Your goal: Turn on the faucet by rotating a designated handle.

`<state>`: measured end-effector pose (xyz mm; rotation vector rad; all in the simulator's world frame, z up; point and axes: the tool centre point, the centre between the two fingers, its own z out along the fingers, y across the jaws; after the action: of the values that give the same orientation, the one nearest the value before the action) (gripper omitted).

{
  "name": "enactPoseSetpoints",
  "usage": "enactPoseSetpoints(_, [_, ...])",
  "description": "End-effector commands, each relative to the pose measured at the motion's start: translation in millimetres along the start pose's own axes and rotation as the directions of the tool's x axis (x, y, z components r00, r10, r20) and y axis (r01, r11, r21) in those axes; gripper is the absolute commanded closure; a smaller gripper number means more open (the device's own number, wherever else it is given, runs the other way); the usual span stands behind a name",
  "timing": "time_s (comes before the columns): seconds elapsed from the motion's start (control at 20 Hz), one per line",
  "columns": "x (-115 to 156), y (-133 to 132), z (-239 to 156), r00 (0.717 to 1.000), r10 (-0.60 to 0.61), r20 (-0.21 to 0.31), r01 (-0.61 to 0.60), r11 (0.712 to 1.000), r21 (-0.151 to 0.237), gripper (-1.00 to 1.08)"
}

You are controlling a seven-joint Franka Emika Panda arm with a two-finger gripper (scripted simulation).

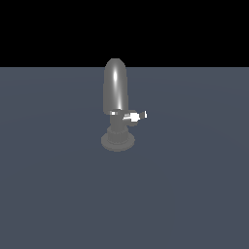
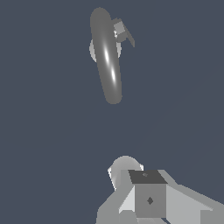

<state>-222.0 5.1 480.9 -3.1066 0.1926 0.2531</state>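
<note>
Standing upright on the bare dark floor (image 1: 58, 194): the faucet (image 1: 115, 92), flared base down, tall bullet spout above a short neck. Jutting sideways from that neck, toward the exterior view's right of the spout: the handle (image 1: 134, 115), a short silver stub with a bright white tip. Probably set there so a sideways push can swing it around the neck.

No arm anywhere in the exterior view. In the wrist view, the faucet (image 2: 107, 57) seen from above with the handle (image 2: 124, 34) beside the spout, well apart from the gripper (image 2: 148, 199). Only blocky grey parts of the gripper showing; fingertips out of frame, so spread or pressed together cannot be told. Nothing touching the handle; approach apparently not yet made.
</note>
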Motion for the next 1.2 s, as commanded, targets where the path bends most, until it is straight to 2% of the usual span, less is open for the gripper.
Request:
enactPoseSetpoints(0.0, [11,-4,0,0.999,0.031,0.039,-0.032,0.999,0.014,1.08])
enactPoseSetpoints(0.3, [40,-12,1,0.984,0.110,0.142,-0.117,0.992,0.045,1.08])
enactPoseSetpoints(0.6, [71,-18,4,0.950,0.185,0.250,-0.208,0.976,0.068,1.08])
enactPoseSetpoints(0.9, [103,-21,11,0.898,0.254,0.359,-0.301,0.950,0.080,1.08])
enactPoseSetpoints(1.15, [129,-22,20,0.839,0.306,0.450,-0.380,0.921,0.082,1.08])
